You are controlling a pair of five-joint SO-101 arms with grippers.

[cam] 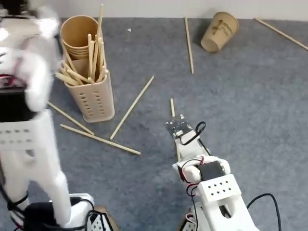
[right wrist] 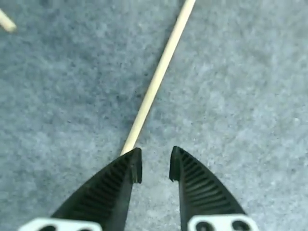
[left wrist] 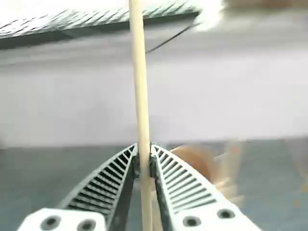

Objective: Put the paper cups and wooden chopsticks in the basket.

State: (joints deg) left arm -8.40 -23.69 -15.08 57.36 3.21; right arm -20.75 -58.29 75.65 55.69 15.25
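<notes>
Gripping a pale wooden chopstick [left wrist: 139,72], the left claw [left wrist: 144,149] should release above the beige perforated basket [cam: 96,103] at ten o'clock; right claw [right wrist: 155,159] gapes.

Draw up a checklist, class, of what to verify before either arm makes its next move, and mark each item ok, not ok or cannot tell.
1. Left gripper shut firmly on the held chopstick: ok.
2. Held chopstick directly over the basket: cannot tell.
3. Basket upright, ready to receive: ok.
4. Right gripper open for a pick: ok.
5. Loose chopstick centred between the right gripper's jaws: not ok; its end lies at one fingertip, not in the gap.
6. All cups in the basket: not ok; a paper cup lies on its side far from it.
</notes>
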